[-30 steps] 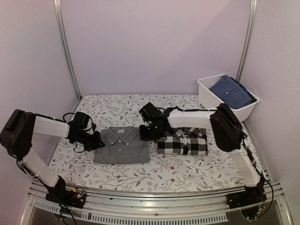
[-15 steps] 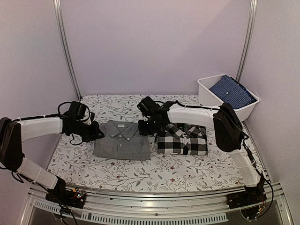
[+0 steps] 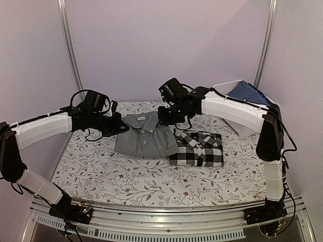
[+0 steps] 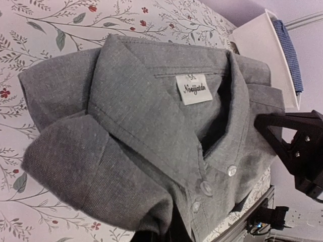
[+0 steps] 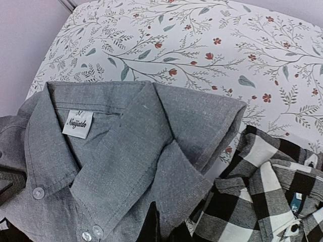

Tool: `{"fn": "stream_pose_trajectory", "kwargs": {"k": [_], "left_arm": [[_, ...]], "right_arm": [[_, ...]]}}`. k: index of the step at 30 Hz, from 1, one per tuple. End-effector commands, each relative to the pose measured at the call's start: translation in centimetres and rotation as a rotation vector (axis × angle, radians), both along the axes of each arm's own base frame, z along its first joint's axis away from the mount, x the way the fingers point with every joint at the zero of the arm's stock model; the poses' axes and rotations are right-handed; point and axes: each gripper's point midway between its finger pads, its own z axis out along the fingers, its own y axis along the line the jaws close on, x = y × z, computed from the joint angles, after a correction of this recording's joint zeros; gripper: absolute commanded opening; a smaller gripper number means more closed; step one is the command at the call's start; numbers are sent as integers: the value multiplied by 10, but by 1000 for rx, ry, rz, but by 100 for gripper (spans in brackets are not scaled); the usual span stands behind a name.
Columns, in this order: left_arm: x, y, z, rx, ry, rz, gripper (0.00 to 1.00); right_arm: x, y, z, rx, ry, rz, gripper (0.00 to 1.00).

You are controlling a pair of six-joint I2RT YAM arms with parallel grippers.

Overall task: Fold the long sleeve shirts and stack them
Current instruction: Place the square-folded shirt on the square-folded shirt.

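Observation:
The plain grey long sleeve shirt (image 3: 146,137), folded with collar up, hangs lifted off the table between both arms. My left gripper (image 3: 121,129) is shut on its left edge and my right gripper (image 3: 165,117) is shut on its right edge. The left wrist view is filled by the grey shirt (image 4: 151,136), with its collar label and buttons showing and the fingers hidden under cloth at the bottom. The black-and-white checked shirt (image 3: 197,149) lies folded on the table, just right of and below the grey one. In the right wrist view the grey shirt (image 5: 121,151) overlaps the checked shirt (image 5: 262,201).
A white bin (image 3: 227,84) at the back right holds a blue checked cloth (image 3: 252,93), partly behind my right arm. The floral table cover (image 3: 126,176) spreads under everything. Metal posts stand at both back corners, with walls close on either side.
Both arms have risen and moved back and right, lifting the grey shirt off the table. Its right edge now hangs by the checked shirt's left edge.

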Motion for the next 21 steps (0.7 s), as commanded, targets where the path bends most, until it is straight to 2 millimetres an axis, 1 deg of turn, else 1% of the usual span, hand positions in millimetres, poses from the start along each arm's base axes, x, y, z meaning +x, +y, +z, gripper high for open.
{"fn": "stream_pose_trajectory", "kwargs": {"k": [1,2,3,4,6,7,10,11,13,14,17,21], "left_arm": [[10,-49,12,-51,-20,-53,0],[14,-59,14,-58,-26,-65,0],[17,-69,16,-63,-31,-76,0],[20,-79,15,-68,-32,-89,0],[25,-99,14,-71,-34,-114,0],[28,-109,12,-71,-33,-126,0],[33,-139,4,-77,-23,-166,0],[34,-149,0,-80,-18,-181,0],[37,-167,-6,-82,-13,-201,0],[38,-177,-7,-87,-12,-211,0],[39,-199,-16,-93,-2,-233,0],[39,-219,-28,-95,16,-251,0]], "right_arm": [[5,-55,16,-75,-45,-88,0],[4,-66,17,-89,-49,-106,0],[3,-77,13,-107,-44,-124,0],[2,-88,17,-110,-48,-141,0],[0,-111,10,-134,-37,-181,0],[-2,-123,12,-139,-41,-201,0],[-5,-154,-2,-170,-15,-251,0],[-7,-163,-3,-170,-12,-267,0],[-10,-180,-10,-177,1,-292,0],[-12,-188,-9,-171,1,-304,0],[-12,-211,-17,-174,14,-338,0],[-10,-238,-25,-179,26,-373,0]]}}
